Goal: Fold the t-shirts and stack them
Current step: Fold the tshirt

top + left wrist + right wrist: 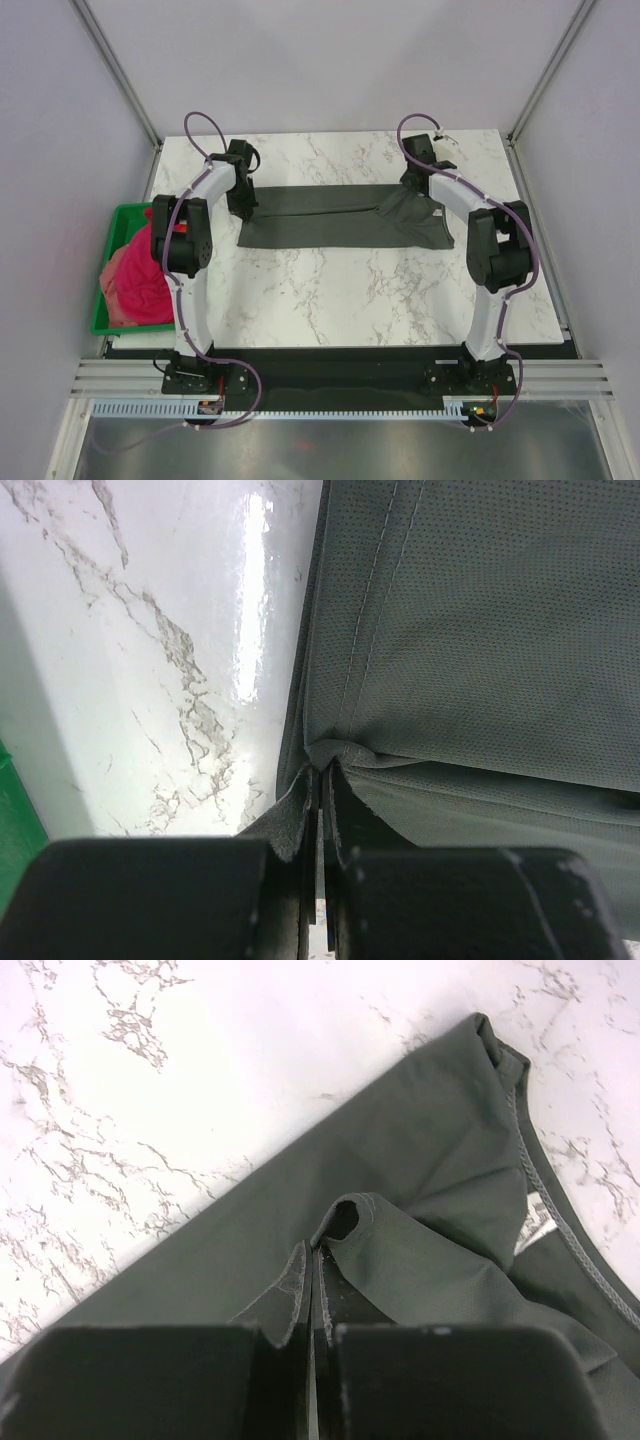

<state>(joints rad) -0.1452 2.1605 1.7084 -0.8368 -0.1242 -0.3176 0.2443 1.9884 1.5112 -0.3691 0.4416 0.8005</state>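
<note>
The dark grey t-shirt (pixel 330 218) lies on the tabletop (pixel 350 290), right of the green bin (pixel 128 328). The left claw (pixel 320 780) pinches its end near the bin. The right claw (pixel 312 1260) pinches the far end.

Plain pale walls (pixel 330 60) enclose a glossy white marble table (pixel 330 290).

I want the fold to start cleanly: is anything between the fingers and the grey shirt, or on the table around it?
Nothing visible does. The left gripper and right gripper are shut on the ends of the dark grey t-shirt; the table around it shows only bare marble. The pink shirts lie aside in the green bin.
</note>
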